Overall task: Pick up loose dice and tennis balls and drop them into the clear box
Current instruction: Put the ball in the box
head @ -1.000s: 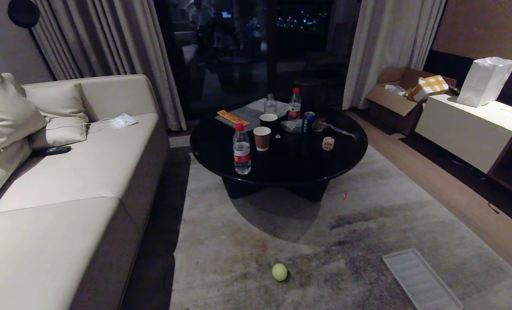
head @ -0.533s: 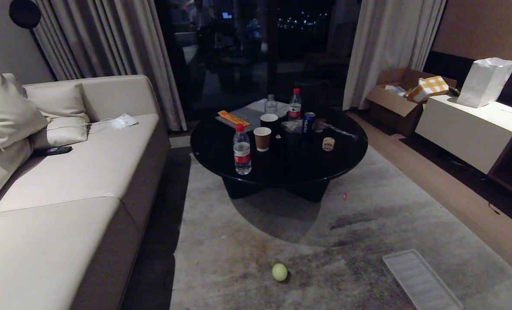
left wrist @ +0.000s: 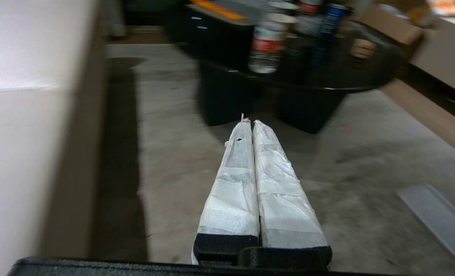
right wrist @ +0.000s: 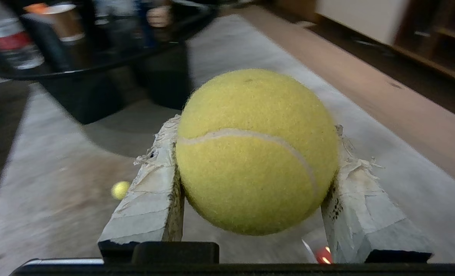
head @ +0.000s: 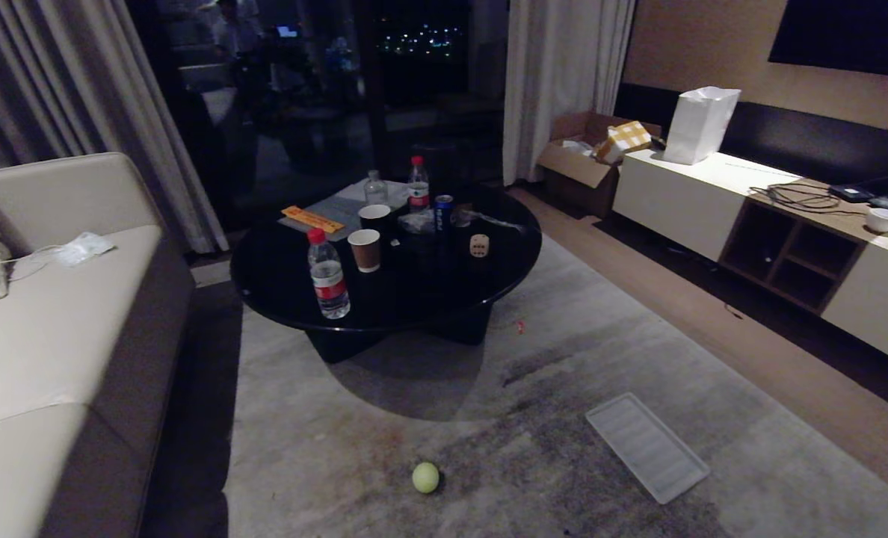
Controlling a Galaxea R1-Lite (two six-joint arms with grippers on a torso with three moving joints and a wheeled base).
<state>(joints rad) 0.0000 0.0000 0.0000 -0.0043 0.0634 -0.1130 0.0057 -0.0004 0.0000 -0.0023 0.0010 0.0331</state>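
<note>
Right tool (right wrist: 250, 176) grips tennis ball (right wrist: 256, 151) between pads, ready to carry. Left tool (left wrist: 249, 124) closed, empty, idle. We see second ball (head: 425, 477) near on rug, die (head: 479, 245) far on surface (head: 279, 276). Clear box unseen.

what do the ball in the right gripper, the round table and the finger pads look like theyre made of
Held tennis ball: yellow felt, fuzzy nap with a pale seam.
Round table: glossy black top, perhaps lacquer or glass, since it mirrors the bottles.
Right gripper fingers: seemingly wrapped in whitish tape, frayed at the edges.
</note>
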